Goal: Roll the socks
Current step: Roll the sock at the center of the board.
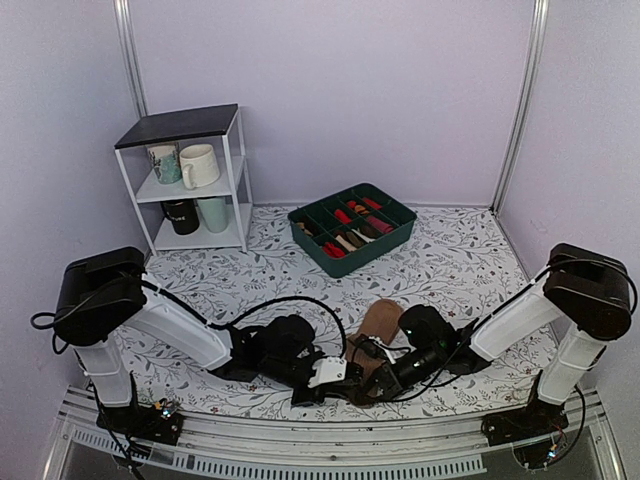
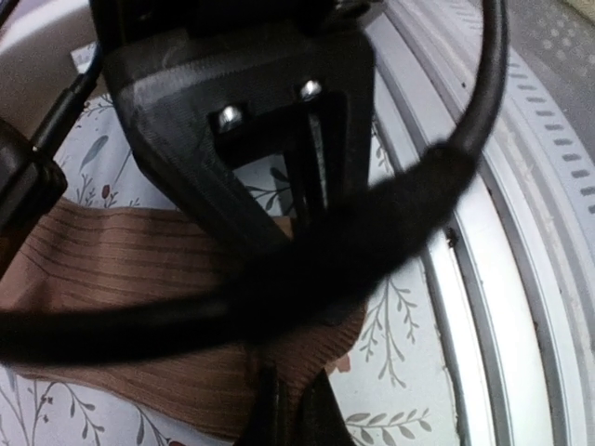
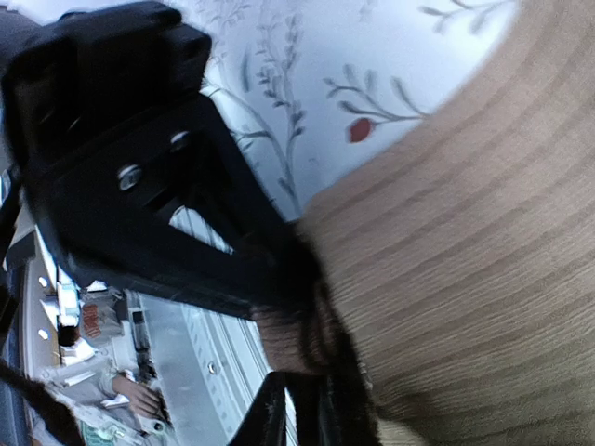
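Top view: the socks (image 1: 380, 322) lie flat on the table (image 1: 470, 270) near its front edge, with both arms reaching to the near end; the jaws are not clear here. Left wrist view: the left jaws are together, pinching the edge of the socks (image 2: 139, 279). Right wrist view: the right jaws are slightly open at the dark cuff (image 3: 323, 339). Step in hand: gripping the end to start the roll. The next move likely calls for turning that end over, both arms in step.
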Action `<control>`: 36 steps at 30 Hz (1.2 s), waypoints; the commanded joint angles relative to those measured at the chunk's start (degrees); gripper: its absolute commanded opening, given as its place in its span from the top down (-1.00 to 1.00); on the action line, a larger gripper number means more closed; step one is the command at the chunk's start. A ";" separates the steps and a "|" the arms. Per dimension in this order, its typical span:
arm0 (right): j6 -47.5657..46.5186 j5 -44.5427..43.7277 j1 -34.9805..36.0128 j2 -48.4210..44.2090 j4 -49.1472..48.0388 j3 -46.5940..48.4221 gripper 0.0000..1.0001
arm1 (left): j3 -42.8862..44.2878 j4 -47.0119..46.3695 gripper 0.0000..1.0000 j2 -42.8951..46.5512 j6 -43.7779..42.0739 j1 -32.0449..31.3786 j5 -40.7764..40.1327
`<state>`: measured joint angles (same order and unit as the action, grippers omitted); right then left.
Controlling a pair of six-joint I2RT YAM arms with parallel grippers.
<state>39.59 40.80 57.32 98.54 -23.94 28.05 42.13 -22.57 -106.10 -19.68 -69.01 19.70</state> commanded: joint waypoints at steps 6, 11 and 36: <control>-9.66 -21.52 0.53 -18.30 8.03 -5.39 0.41 | 2.49 15.27 1.00 -0.15 12.92 2.30 10.54; -18.25 -27.37 3.23 -29.72 -7.54 -16.22 0.30 | 4.60 22.48 1.00 -0.59 17.57 4.76 16.61; -33.31 -30.64 18.51 -9.17 -7.22 -4.48 0.19 | 9.81 29.77 1.00 -8.55 19.16 7.06 21.69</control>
<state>4.54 8.73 75.37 88.49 -33.43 22.33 53.15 0.89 -111.24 -0.56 -61.73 44.29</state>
